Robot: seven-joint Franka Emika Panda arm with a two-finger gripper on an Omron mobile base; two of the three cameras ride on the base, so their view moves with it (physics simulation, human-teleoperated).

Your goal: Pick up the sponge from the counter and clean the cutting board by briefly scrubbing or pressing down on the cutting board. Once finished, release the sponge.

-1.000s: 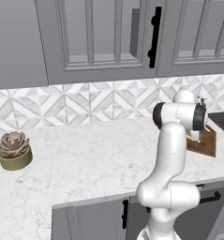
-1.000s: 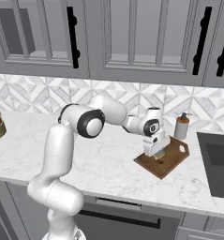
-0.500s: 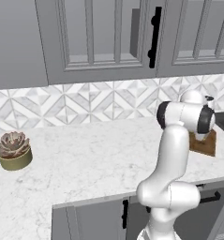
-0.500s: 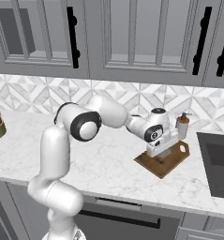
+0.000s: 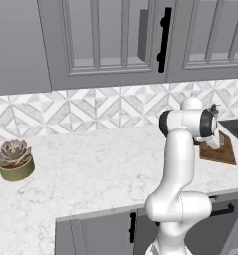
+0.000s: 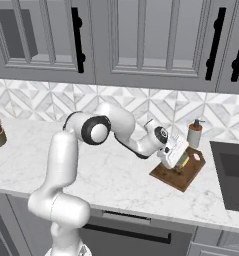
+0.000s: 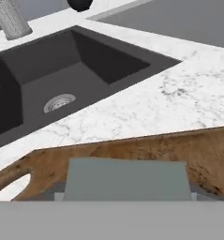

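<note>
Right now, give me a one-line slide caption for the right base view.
White arm's tool presses the small grey-green and yellow sponge onto the brown wooden cutting board on the white marble counter, beside the dark sink.

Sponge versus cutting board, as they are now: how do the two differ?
The small grey-green and yellow sponge is far smaller than the flat brown wooden cutting board. The sponge is held in the gripper over the board, while the board lies flat on the white marble counter. The sponge looks tilted; the board is level. The hand view shows the board with a handle end; the sponge is a plain block. Both are rectangular.
</note>
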